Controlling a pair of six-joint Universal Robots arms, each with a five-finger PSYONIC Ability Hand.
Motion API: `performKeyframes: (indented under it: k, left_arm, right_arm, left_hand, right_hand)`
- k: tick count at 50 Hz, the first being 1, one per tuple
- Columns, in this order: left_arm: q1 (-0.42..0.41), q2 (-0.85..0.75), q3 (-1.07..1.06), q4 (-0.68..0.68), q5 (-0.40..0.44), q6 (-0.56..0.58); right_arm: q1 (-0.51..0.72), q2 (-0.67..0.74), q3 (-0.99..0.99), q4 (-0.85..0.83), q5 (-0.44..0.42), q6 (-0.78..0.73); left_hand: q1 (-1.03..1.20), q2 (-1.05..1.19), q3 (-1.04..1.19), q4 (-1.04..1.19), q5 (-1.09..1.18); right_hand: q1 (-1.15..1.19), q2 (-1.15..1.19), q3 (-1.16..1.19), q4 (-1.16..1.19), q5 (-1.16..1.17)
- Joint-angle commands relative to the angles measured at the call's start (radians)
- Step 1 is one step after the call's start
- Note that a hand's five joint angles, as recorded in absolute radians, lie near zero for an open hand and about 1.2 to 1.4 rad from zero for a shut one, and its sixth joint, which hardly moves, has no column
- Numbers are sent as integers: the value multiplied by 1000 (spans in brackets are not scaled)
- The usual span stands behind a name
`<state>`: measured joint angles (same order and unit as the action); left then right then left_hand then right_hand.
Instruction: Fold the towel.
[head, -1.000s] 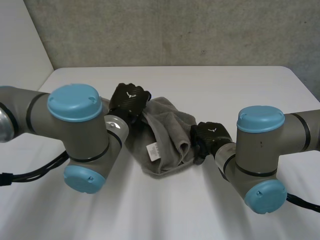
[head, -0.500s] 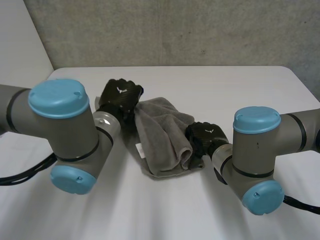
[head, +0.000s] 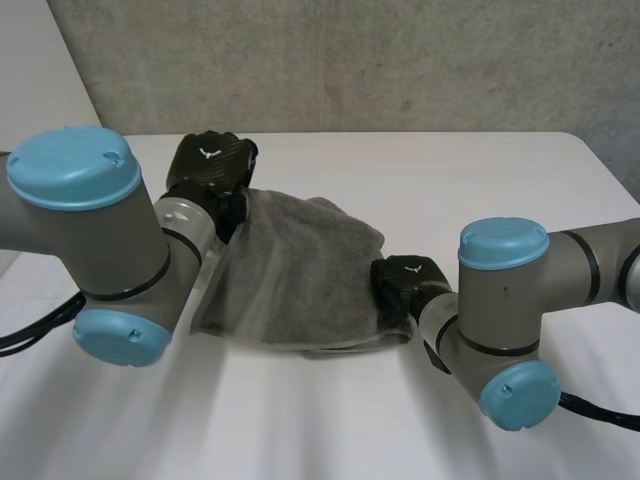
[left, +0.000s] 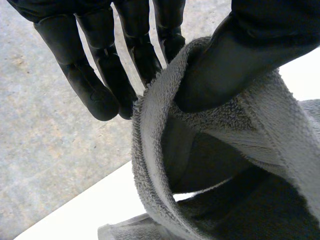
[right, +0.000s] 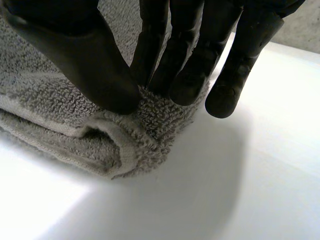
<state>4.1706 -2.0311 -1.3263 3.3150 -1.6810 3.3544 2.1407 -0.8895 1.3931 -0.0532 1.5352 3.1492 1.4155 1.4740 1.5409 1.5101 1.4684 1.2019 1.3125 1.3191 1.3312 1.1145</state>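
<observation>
Towel (head: 300, 270) is spread mid-table (head: 500, 180) between your two hands. Your left hand (head: 210, 168) pinches its far left edge, lifted up, and your right hand (head: 405, 285) pinches the near right corner, down low.

Left edge of the towel (head: 300, 270) behind the left arm (head: 100, 240), head view.

Towel (head: 300, 270) looped terry cloth; table (head: 480, 180) smooth, matt

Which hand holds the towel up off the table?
The left hand: its towel edge is in the air; the right hand's corner lies on the table.
</observation>
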Motion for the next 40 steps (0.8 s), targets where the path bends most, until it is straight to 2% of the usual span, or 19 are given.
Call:
performKeyframes:
  k: [1,2,3,4,5,7,10,12,13,15,25,32,35,40]
  left_arm:
    - [71,6,15,11,4,-10]
    - [71,6,15,11,4,-10]
    - [92,-4,18,12,6,-9]
    - [107,-17,21,12,6,-1]
    - [108,-17,21,12,6,-1]
    - [134,-60,15,11,1,-4]
    - [151,-70,4,5,4,-10]
    - [157,-69,-33,-2,7,0]
    - [157,-69,-33,-2,7,0]
    - [154,-48,-92,-3,10,3]
    - [148,144,-336,18,18,3]
    - [86,256,-551,21,86,5]
    - [80,265,-582,31,84,5]
    - [74,314,-665,118,81,7]
  right_arm:
    - [-1,-72,20,2,-30,-8]
    - [2,-84,21,3,-36,-6]
    - [2,-85,21,3,-37,-6]
    - [7,-95,21,3,-32,-6]
    - [7,-95,21,3,-32,-6]
    - [8,-124,23,6,-26,-11]
    - [-1,-150,38,13,-27,-34]
    - [-2,-163,52,21,-32,-58]
    - [-2,-163,52,21,-32,-58]
    - [-10,-198,87,26,-37,-107]
    - [-18,-250,220,3,-46,-152]
    - [-68,-276,290,-54,-90,-153]
    - [-71,-276,290,-54,-90,-153]
    - [-77,-272,300,-57,-92,-153]
  left_hand:
    - [-19,-78,-145,-114,-247]
    - [-19,-78,-145,-114,-247]
    - [-19,-78,-145,-114,-247]
    - [-19,-78,-145,-114,-247]
    - [-19,-78,-145,-114,-247]
    - [-19,-78,-145,-114,-247]
    - [-19,-78,-145,-114,-247]
    - [-1001,-1059,-1126,-1095,-1228]
    - [-1005,-1064,-1131,-1100,-1233]
    - [-1210,-1269,-1335,-1305,-1438]
    - [-1149,-1208,-1275,-1244,-1377]
    - [-1026,-1084,-1151,-1120,-1253]
    - [-1026,-1084,-1151,-1120,-1253]
    - [-1026,-1084,-1151,-1120,-1253]
  right_hand:
    - [21,-90,-96,-108,-66]
    - [-173,-283,-290,-302,-260]
    - [-175,-285,-292,-304,-262]
    - [-343,-454,-460,-472,-430]
    - [-345,-455,-462,-474,-432]
    - [-661,-771,-778,-790,-748]
    - [-691,-802,-808,-820,-778]
    - [-700,-811,-817,-829,-787]
    - [-700,-811,-817,-829,-787]
    - [-694,-805,-811,-823,-781]
    - [-688,-799,-805,-818,-775]
    - [-691,-802,-808,-820,-778]
    - [-691,-802,-808,-820,-778]
    - [-691,-802,-808,-820,-778]
